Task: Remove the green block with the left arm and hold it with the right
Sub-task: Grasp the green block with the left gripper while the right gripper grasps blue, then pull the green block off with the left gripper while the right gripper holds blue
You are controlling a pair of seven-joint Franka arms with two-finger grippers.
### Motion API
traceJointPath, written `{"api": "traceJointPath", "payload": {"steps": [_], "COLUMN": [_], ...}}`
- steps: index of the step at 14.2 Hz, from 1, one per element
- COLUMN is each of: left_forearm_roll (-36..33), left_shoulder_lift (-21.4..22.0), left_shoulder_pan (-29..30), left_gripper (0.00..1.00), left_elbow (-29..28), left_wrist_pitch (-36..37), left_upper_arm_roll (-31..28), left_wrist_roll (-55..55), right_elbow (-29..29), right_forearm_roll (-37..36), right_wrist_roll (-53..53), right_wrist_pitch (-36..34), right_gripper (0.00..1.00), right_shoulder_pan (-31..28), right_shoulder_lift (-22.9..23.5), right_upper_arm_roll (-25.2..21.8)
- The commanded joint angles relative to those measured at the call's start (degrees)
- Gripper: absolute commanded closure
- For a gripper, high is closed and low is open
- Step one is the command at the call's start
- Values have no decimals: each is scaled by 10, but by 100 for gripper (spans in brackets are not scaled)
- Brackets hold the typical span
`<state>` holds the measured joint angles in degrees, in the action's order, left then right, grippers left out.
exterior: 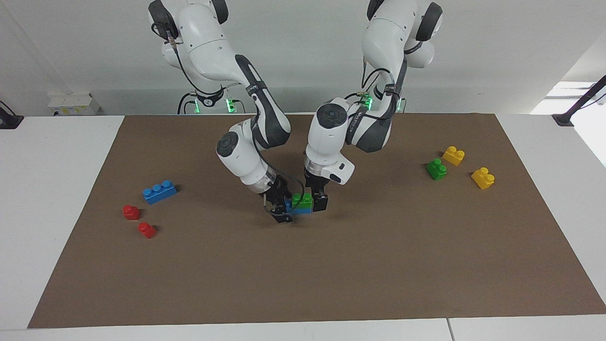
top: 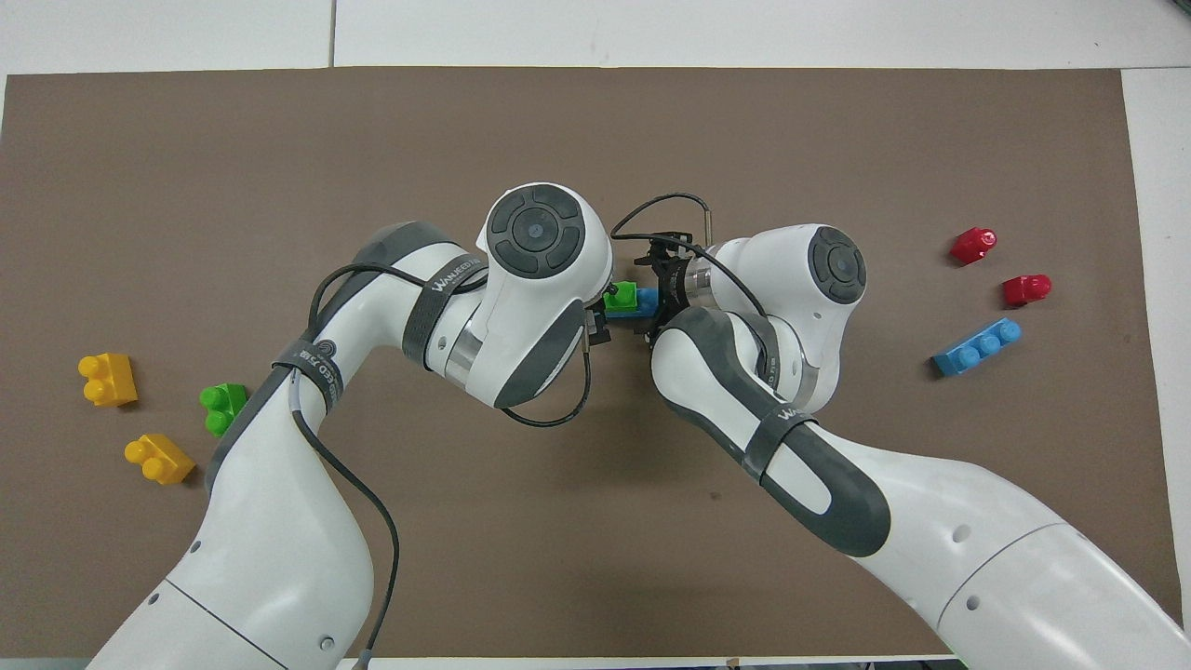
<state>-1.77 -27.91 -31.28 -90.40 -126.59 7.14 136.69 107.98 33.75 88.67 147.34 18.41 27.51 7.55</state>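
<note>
A green block (exterior: 303,198) sits on top of a blue brick (exterior: 299,210) at the middle of the brown mat; the pair also shows in the overhead view, green (top: 621,298) and blue (top: 648,299). My left gripper (exterior: 314,201) comes down from above and is open by the green block; in the overhead view its own wrist hides it. My right gripper (exterior: 282,210), the one with the cable loop, is tilted in from the side and open at the end of the blue brick (top: 659,302). I cannot tell whether the stack rests on the mat or hangs just above it.
A second green block (exterior: 436,169) and two yellow bricks (exterior: 453,155) (exterior: 483,178) lie toward the left arm's end of the mat (exterior: 378,265). A blue three-stud brick (exterior: 159,191) and two red pieces (exterior: 131,211) (exterior: 147,229) lie toward the right arm's end.
</note>
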Motion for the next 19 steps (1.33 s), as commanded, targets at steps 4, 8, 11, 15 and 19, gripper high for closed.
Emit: {"api": "traceJointPath", "payload": {"steps": [4, 8, 11, 15, 19], "left_forearm_roll": [-13, -25, -26, -27, -44], "left_shoulder_lift": [-10, -19, -19, -19, -18], "left_shoulder_pan": [-19, -25, -24, -25, -26], "left_gripper": [0, 0, 0, 6, 100], "left_elbow": [-3, -8, -11, -11, -13], "left_wrist_pitch": [-19, -28, -26, -25, -23], "left_upper_arm_roll": [-7, -7, -8, -8, -7], "left_wrist_roll": [24, 34, 34, 34, 33], "right_elbow": [9, 9, 11, 11, 12], "right_forearm_roll": [36, 37, 37, 37, 37], "right_wrist_roll": [-10, -10, -54, -54, -58], "right_wrist_pitch": [33, 33, 35, 35, 35], "right_gripper": [32, 91, 100, 100, 100], "right_shoulder_pan": [-1, -1, 0, 0, 0], "right_shoulder_lift": [4, 4, 4, 4, 4], "right_upper_arm_roll": [2, 1, 2, 2, 1]}}
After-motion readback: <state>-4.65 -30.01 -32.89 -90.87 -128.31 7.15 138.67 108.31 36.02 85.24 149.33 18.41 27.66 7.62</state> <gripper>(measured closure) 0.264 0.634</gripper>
